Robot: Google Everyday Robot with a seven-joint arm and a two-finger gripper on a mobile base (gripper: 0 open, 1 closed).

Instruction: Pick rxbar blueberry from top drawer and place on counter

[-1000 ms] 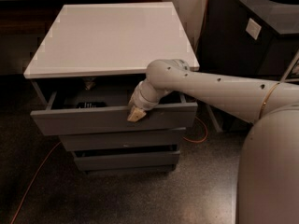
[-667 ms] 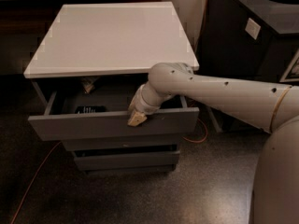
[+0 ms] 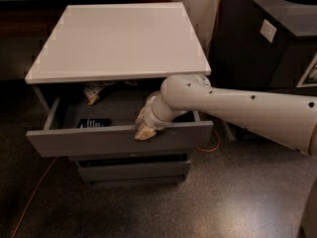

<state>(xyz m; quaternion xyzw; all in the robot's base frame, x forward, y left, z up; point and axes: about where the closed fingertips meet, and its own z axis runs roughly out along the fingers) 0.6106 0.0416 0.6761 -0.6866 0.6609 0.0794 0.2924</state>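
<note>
The top drawer [image 3: 119,140] of the grey cabinet stands pulled out under the white counter [image 3: 121,38]. The rxbar blueberry [image 3: 94,123], a small dark wrapper with white lettering, lies flat inside at the front left. My gripper [image 3: 144,128] hangs over the drawer's front edge, right of the bar and apart from it, with tan fingertips [image 3: 142,132] against the front panel. A tan-and-white snack bag [image 3: 95,91] lies at the back left of the drawer, partly under the counter.
Two shallower grey drawers [image 3: 133,170] sit closed below. A black cabinet [image 3: 270,38] with a round hole stands at the right. An orange cable [image 3: 34,192] runs over the speckled floor at the left. My white arm [image 3: 247,108] reaches in from the right.
The drawer has come further out and the gripper has moved with its front edge toward the camera. The dark bar inside shows more fully.
</note>
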